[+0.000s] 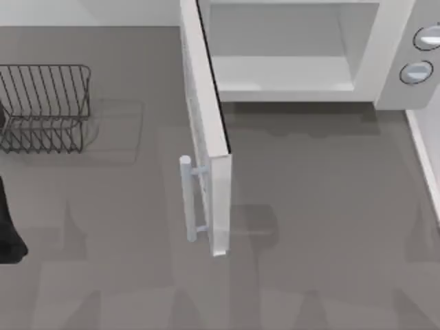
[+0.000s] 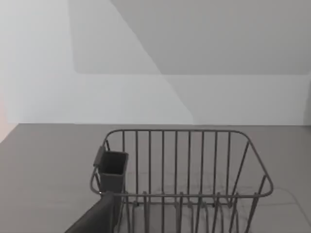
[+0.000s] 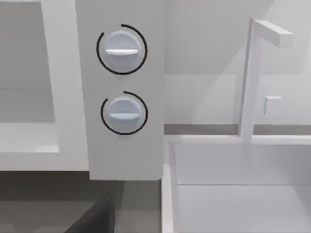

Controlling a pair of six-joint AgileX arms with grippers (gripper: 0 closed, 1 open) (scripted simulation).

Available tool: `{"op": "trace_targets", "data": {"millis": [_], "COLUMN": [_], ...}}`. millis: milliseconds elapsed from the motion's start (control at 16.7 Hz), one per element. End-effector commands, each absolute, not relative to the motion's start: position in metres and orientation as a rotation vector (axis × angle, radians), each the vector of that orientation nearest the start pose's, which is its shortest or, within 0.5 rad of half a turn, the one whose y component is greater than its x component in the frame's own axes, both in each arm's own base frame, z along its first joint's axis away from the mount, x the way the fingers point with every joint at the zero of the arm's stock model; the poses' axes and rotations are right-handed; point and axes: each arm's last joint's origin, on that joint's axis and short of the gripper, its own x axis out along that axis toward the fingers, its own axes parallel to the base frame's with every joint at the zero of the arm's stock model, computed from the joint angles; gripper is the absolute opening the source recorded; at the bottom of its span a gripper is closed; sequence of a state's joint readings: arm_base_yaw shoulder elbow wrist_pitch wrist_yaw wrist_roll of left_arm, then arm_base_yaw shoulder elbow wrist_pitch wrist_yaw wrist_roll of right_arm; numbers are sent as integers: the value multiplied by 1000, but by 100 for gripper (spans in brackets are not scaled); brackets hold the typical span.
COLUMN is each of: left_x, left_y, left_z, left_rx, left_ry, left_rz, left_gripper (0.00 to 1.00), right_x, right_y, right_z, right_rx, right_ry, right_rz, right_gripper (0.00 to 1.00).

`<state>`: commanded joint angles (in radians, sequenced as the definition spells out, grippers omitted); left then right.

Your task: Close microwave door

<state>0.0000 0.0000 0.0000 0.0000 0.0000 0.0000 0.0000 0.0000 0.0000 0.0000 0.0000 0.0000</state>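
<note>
White microwave (image 1: 385, 41) at back of grey worktop (image 1: 323, 227), right of centre, cavity exposed. Microwave door (image 1: 206, 130) swung wide open, standing edge-on toward front, grey bar handle (image 1: 187, 199) on its left face. Two round knobs (image 3: 121, 48) on microwave's side panel. Wire rack (image 1: 45, 106) far left, well apart. Claw state of either arm: cannot tell.
</note>
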Motion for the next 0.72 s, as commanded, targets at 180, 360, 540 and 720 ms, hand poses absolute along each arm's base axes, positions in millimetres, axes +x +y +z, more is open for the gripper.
{"op": "trace_targets", "data": {"millis": [180,360,540,720], "left_x": [106,108,113,125], "left_y": [-2,-5,-10,-17], "left_z": [161,167,183,206], "left_rx": [4,41,111,201], "left_ry": [11,105,268,467], "left_rz": [-6,-52,-136,-255], "left_gripper": [100,100,100,100], "right_x": [106,106,106,106], "right_y": [-1,-1,-1,-1], "right_z": [160,160,160,160], "right_rx": [0,0,0,0], "right_ry": [0,0,0,0], "right_rz": [0,0,0,0], "right_gripper": [100,100,100,100]}}
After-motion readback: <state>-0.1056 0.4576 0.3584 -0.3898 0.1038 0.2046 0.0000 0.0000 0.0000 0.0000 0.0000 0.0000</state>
